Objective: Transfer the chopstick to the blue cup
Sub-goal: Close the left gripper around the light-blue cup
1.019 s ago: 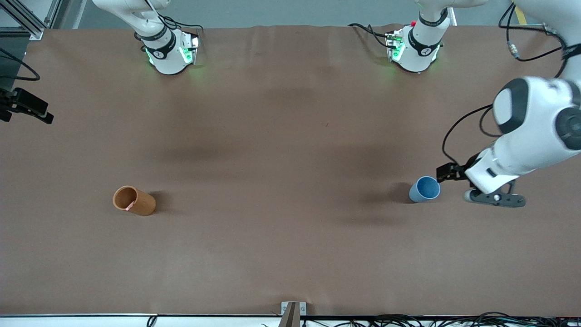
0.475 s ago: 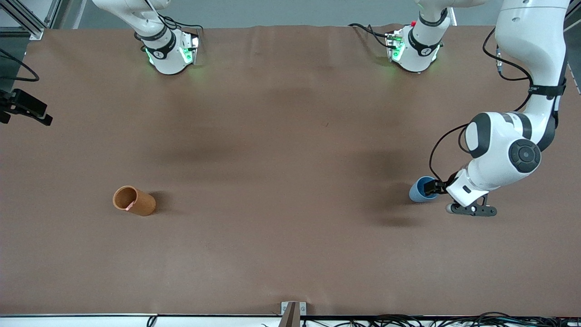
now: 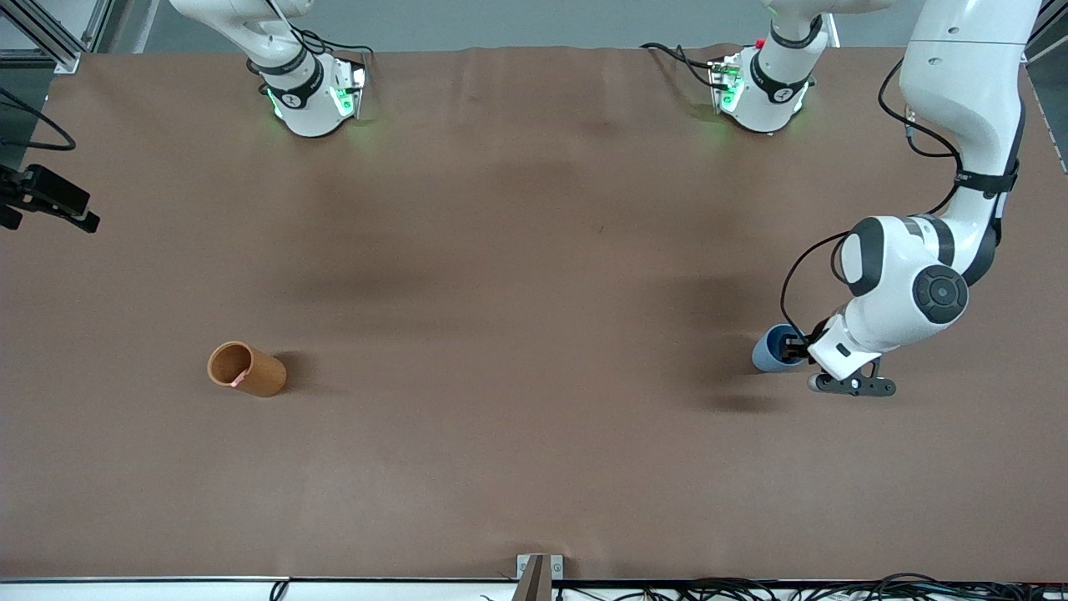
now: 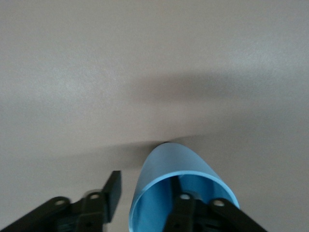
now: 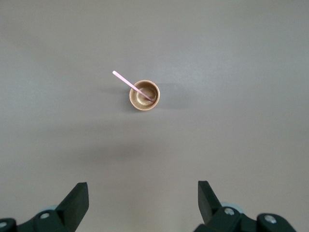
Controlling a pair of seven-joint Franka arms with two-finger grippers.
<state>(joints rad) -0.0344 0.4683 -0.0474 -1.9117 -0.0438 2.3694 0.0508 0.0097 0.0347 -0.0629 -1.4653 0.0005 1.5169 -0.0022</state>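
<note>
The blue cup (image 3: 766,352) stands upright toward the left arm's end of the table. My left gripper (image 3: 793,350) straddles its rim, still open. One finger (image 4: 184,203) is inside the cup (image 4: 169,163). The other finger (image 4: 113,189) is outside, a small gap away from the wall. A pale-pink chopstick (image 5: 126,81) leans in the orange-brown cup (image 3: 248,370) toward the right arm's end, with its tip (image 3: 238,381) poking past the rim. My right gripper (image 5: 143,198) hangs high over that end, open and holding nothing, and looks down on the orange-brown cup (image 5: 144,95).
The table is covered by a brown mat (image 3: 517,334). Both arm bases (image 3: 313,96) stand along the edge farthest from the front camera. A small metal bracket (image 3: 538,572) and cables lie at the nearest edge.
The left arm has swung in toward the blue cup and lowered. One finger has gone inside the rim and the jaws have narrowed. The right gripper has barely shifted.
</note>
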